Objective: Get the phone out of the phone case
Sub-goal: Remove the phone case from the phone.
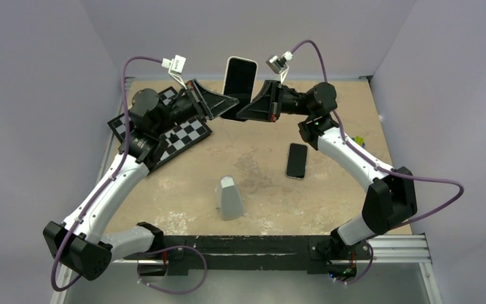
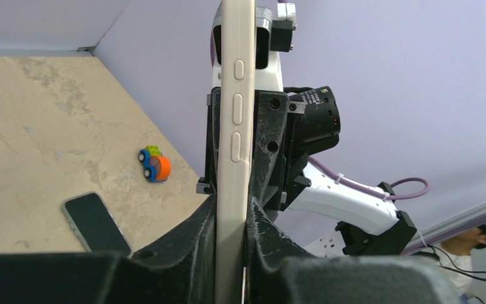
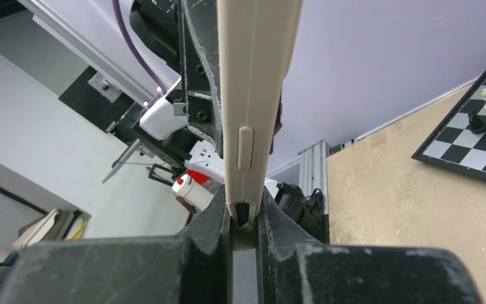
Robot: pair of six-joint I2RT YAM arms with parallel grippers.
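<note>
2 grippers share 1 load: the left gripper (image 1: 226,103) and the right gripper (image 1: 250,109) meet in the air above the far end of the tan tabletop (image 1: 183,190). Each has its jaws pressed onto the lower part of the cream-coloured phone case with a pale whitish rim (image 2: 233,126), which stands roughly upright between them. The slim smartphone with a glossy black screen (image 1: 240,77) sits inside that shell, not yet freed. Both wrist views show fingers clamping front and back across the thickness, so the likely trouble is that phone and case stay pinned together. Pulling apart could then only bend the shell or slide the pads on smooth glass. If either grip loosens too far, the lot could drop toward the second dark-rimmed black phone (image 1: 297,160) or the grey tapered block (image 1: 231,198).
</note>
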